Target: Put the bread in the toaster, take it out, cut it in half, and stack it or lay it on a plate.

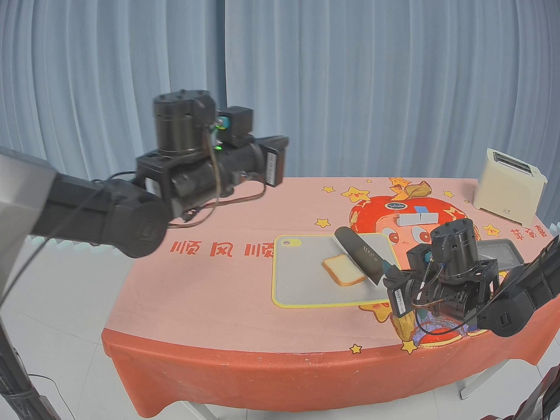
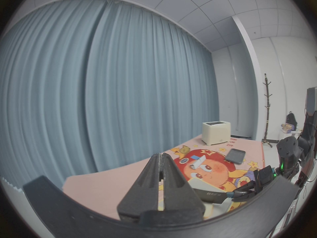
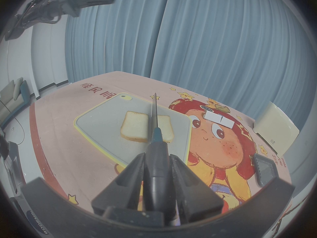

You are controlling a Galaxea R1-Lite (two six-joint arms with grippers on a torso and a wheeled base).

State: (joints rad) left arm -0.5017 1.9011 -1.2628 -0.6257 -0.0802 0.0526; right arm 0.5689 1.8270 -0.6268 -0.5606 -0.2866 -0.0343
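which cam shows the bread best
Right wrist view: the bread lies whole on the cutting board, knife edge-on over it. Head view: smaller, the blade covers one side. Left wrist view: cannot make it out.

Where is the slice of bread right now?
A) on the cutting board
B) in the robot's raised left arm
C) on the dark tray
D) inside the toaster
A: the bread lies flat on the cutting board, under the knife held by the right gripper.
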